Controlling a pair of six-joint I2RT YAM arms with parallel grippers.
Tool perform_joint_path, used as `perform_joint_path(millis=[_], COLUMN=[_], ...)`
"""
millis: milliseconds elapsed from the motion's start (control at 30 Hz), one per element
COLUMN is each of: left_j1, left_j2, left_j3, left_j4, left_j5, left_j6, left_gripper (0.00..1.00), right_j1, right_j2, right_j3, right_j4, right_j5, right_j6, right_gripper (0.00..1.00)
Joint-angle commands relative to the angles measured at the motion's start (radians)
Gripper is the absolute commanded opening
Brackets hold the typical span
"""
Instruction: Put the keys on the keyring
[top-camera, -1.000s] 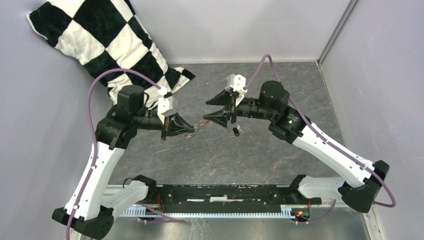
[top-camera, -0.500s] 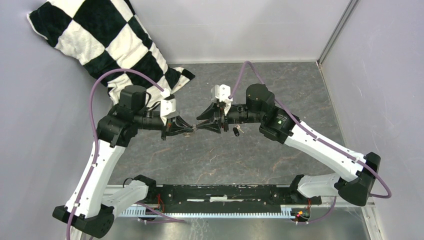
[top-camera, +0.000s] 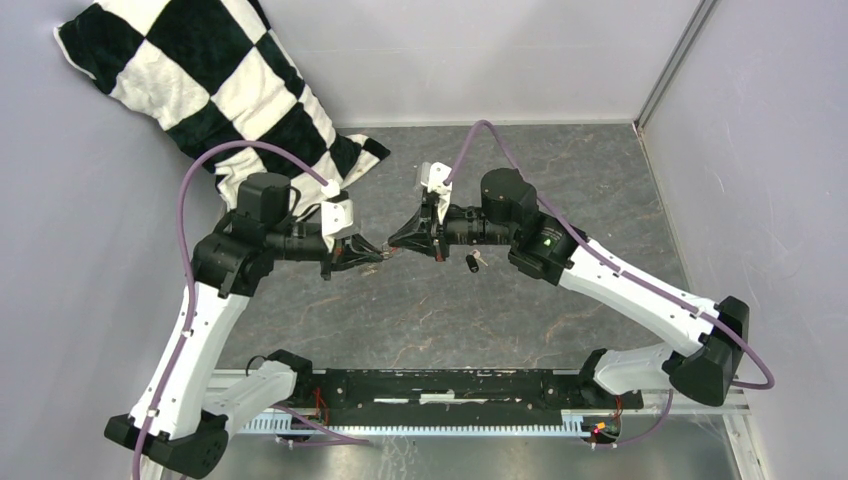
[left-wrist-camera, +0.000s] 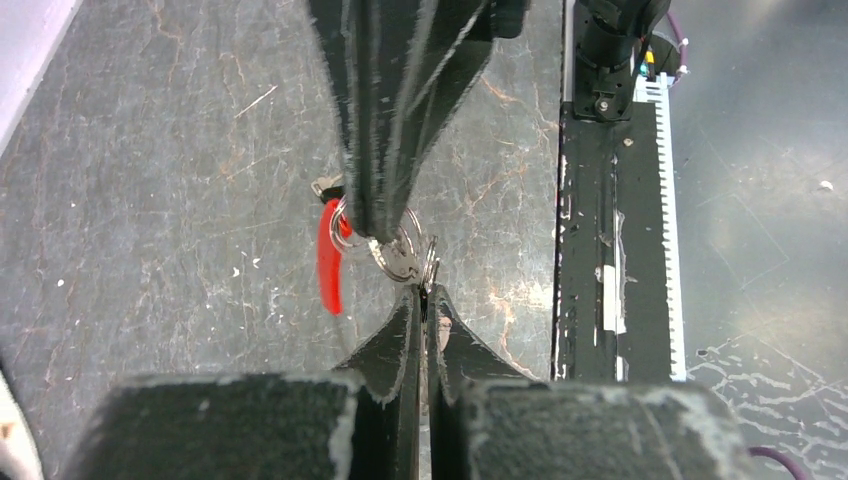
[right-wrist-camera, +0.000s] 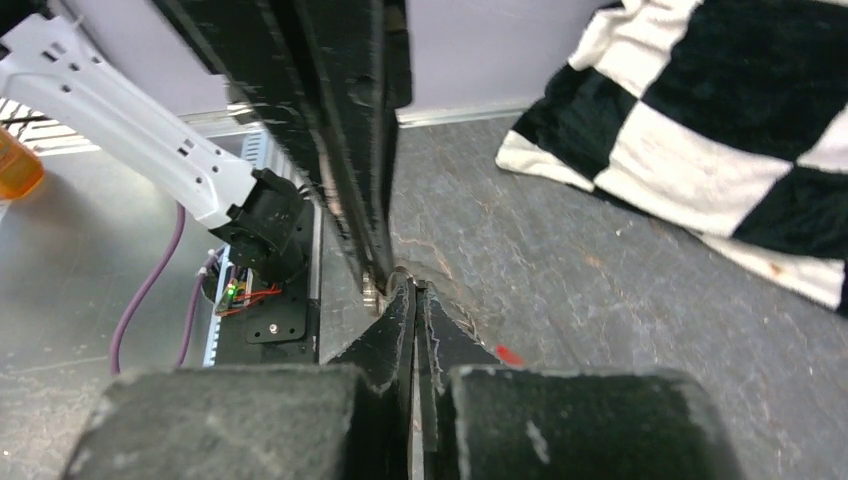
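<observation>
Silvery wire forms the keyring (left-wrist-camera: 400, 258), which hangs above the table (top-camera: 420, 320) between the two grippers. A red tag (left-wrist-camera: 328, 255) and several small metal pieces hang from it.

**Gripper state**
- Left gripper (left-wrist-camera: 422, 292): fingers pressed together, pinching one loop at the edge of the keyring.
- Right gripper (right-wrist-camera: 412, 288): fingers pressed together at the opposite edge of the keyring. It appears to nip the wire there, but the contact is too small to confirm.

**Task item**
- The key (top-camera: 472, 262) lies loose on the table, a short way from the keyring on the right arm's side, under that arm's wrist. It is not threaded.

**Hazards from this position**
1. Slip. The wire is thin and smooth and each grip covers very little of it. A sideways pull from either arm could draw the wire out of the fingers and drop the keyring.
2. Distortion. If the arms pull apart along different lines, the loop may twist rather than open a gap.
3. Snagging. The hanging pieces beside the keyring can catch on a fingertip and block the opening.
4. Key displacement. With the right wrist above the key, a low movement could knock it further from the keyring.
5. No free gripper. With both occupied at the keyring, fetching the key means releasing one hold.
</observation>
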Motion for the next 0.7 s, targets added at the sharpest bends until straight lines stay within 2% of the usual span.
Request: perform_joint_path(millis=[0,367,467,567,667], left_j1=[-0.007,-0.006,-0.006,-0.006,-0.007], left_j2=[-0.037,-0.058,-0.058,-0.058,-0.062], left_j3=[0.000,-0.012,-0.007,-0.002,-0.007], left_j4=[-0.001,-0.001,-0.004,-0.004,0.024], left_j5=[0.064,0.050,0.050,0.050,0.050], left_j6=[0.082,0.112,0.109,0.099,0.053], left_gripper=[0.02,0.03,0.03,0.03,0.02], right_j1=[-0.024,-0.034,-0.033,-0.038,-0.044], right_j2=[0.020,-0.026,-0.011,0.005,-0.039], right_j3=[0.009,-0.061,-0.051,-0.019,-0.045], right_j4=[-0.022,0.049,0.012,-0.078,-0.045], right_j5=[0.149,0.107,0.129,0.212,0.259], right_j6=[0.033,0.087,0.077,0.048,0.041], right_gripper=[0.00,0.00,0.01,0.07,0.11])
